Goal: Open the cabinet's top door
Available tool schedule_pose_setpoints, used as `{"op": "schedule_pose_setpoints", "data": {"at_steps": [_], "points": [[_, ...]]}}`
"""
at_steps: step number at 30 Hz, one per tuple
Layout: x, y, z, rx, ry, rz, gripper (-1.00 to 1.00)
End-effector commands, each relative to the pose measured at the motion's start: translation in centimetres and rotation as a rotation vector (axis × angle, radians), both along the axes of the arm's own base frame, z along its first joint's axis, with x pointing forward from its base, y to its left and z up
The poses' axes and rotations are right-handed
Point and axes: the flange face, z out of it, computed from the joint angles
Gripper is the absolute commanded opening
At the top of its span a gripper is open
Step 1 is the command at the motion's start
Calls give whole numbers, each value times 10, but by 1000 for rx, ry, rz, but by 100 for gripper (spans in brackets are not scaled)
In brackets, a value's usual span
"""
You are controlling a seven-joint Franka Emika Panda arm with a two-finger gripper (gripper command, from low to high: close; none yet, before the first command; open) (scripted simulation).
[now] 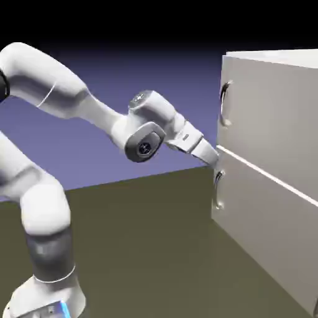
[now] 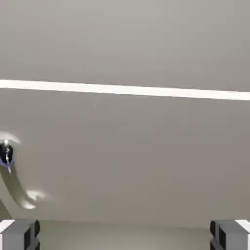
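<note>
Wide apart and gripping nothing, to judge the jaws: only 2 grey finger tips (image 2: pixel 18 233) at the bottom corners of the hand view, with bare pale panel between. Probably kept so wide in order to pass around a handle without knocking it.

Aimed at the cabinet (image 1: pixel 273 155) near its front edge, close to the thin seam (image 2: pixel 127 90) dividing the 2 panels, and tilted a little downward. Very near the front, but seemingly not touching it. Too low for the task at this height.

Just beyond, low on the left of the hand view, 1 curved silver handle (image 2: pixel 12 180), lying under the seam as that view is turned. Probably belonging to the lower panel (image 1: pixel 267 236); not certain, given the possible roll of the hand.

Top door (image 1: pixel 267 105) shut, flush with the cabinet body, at the exterior view's right. Arched handle (image 1: pixel 225 102) mounted upright near the door's left edge, above the jaws and apart from them. Presumably set at that edge, away from the hinges, to give a pull good leverage.

Next, in all likelihood: lifting the hand to that handle, closing around it, then pulling outward along the door's arc.

Further out, the white arm (image 1: pixel 62 93) reaching from the lower left over the olive floor (image 1: pixel 136 236), the support of both robot and cabinet.
</note>
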Motion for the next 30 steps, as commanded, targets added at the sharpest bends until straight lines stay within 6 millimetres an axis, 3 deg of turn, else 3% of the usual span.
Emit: {"op": "schedule_pose_setpoints", "data": {"at_steps": [1,16,30], "points": [[0,-2,7,4,-16,-8,0],[-9,-10,96,43,-252,-81,0],[-17,21,136,51,-455,-91,0]]}}
